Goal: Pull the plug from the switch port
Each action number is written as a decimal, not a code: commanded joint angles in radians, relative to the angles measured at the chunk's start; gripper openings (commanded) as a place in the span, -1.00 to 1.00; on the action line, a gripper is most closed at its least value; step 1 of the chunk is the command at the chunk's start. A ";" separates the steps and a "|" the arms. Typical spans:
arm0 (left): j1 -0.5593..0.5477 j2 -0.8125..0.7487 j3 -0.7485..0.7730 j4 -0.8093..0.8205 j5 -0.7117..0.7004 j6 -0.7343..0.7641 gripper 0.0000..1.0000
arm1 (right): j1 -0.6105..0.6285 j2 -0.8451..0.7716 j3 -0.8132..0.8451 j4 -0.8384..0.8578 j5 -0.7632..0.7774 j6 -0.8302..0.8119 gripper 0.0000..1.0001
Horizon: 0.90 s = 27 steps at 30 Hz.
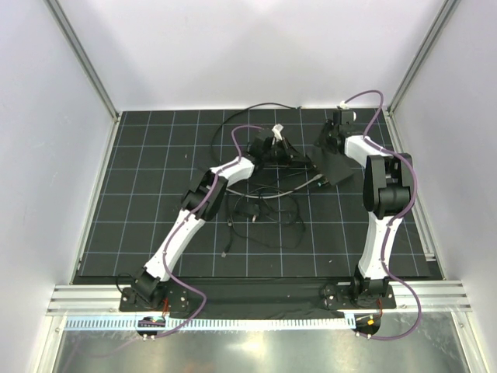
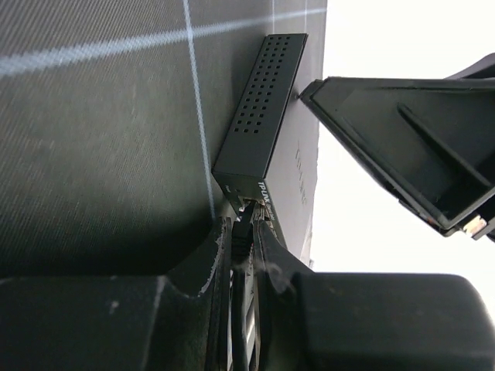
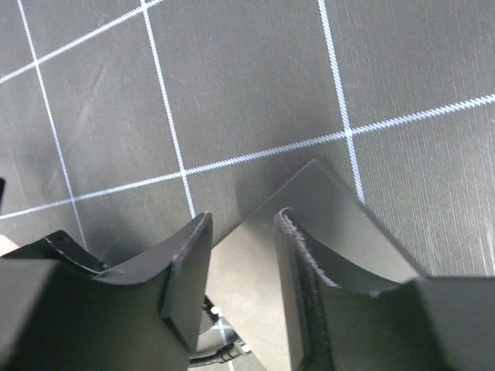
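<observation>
Lower centre, left-wrist view: the left gripper (image 2: 242,226) is pinched almost closed on the plug (image 2: 245,246), which sits at the switch port (image 2: 249,202) on the near end of the switch box (image 2: 259,108) (perforated side showing). Beyond, the right gripper (image 3: 241,224) stands part-open at the box's broad face; whether it grips cannot be told.

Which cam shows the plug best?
Left wrist: the plug sits in the left gripper, at the switch port edge. Top external: too small to tell. Right wrist: not visible.

switch box (image 2: 259,116): matt black, perforated side
bench mat (image 3: 232,77): dark, matt, finely textured
right end effector (image 3: 241,224): black plastic, scuffed edges
</observation>
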 commanded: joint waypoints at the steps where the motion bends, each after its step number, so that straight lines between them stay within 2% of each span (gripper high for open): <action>1: 0.040 -0.021 -0.080 -0.145 0.012 0.116 -1.00 | -0.009 -0.029 -0.035 -0.126 0.071 -0.011 -0.05; 5: 0.054 0.000 -0.036 -0.144 0.074 0.123 -1.00 | -0.043 -0.025 -0.048 -0.126 0.061 -0.011 0.08; 6: 0.054 0.008 -0.023 -0.142 0.091 0.110 -0.92 | -0.046 -0.022 -0.046 -0.132 0.059 -0.010 0.09; 7: 0.054 0.017 -0.008 -0.137 0.099 0.098 -0.80 | -0.043 -0.017 -0.045 -0.136 0.055 -0.010 0.09; 8: 0.054 0.030 -0.013 -0.090 0.108 0.081 -0.53 | -0.044 -0.016 -0.043 -0.136 0.050 -0.010 0.10; 11: 0.051 0.053 -0.022 0.008 0.137 0.005 -0.17 | -0.043 -0.002 -0.038 -0.136 0.036 -0.011 0.09; 14: 0.045 0.060 -0.010 0.019 0.142 -0.002 -0.01 | -0.044 0.020 -0.026 -0.142 0.036 -0.002 0.06; 17: 0.039 0.063 0.004 -0.001 0.134 0.012 0.00 | -0.044 0.032 -0.017 -0.143 -0.011 0.001 0.03; 20: 0.028 0.077 0.038 -0.041 0.124 0.032 -0.13 | -0.044 0.032 -0.021 -0.136 -0.022 0.004 0.01; 26: 0.028 0.082 0.033 -0.059 0.110 0.041 -0.15 | -0.043 -0.051 -0.072 -0.083 0.018 0.009 0.05; 27: 0.028 0.077 0.032 -0.068 0.105 0.050 -0.15 | -0.043 -0.081 -0.075 -0.094 0.066 0.003 0.07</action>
